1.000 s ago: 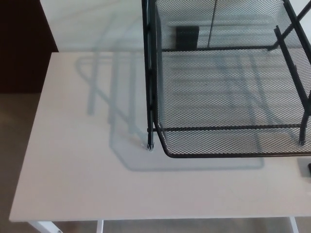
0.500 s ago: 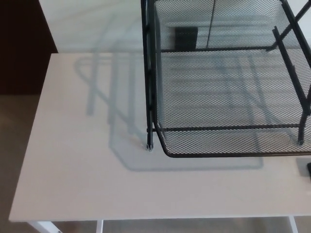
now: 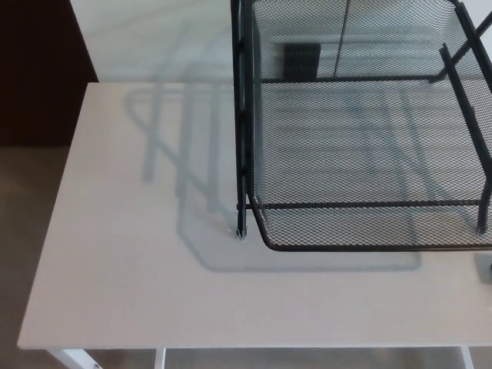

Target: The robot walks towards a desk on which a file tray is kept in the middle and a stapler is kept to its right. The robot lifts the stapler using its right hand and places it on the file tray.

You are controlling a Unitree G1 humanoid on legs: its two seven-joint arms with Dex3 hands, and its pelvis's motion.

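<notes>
only the camera has shifted: black wire-mesh file tray and pale wooden desk sit slightly rightward. neither hand shows; the stapler lift seems not yet begun.

The pale desk stood on white legs over a beige floor. Soft grey shadows lay in bars across its top, thrown toward the left. Beyond its far left corner stood a dark brown panel, and beside that a light wall.
</notes>
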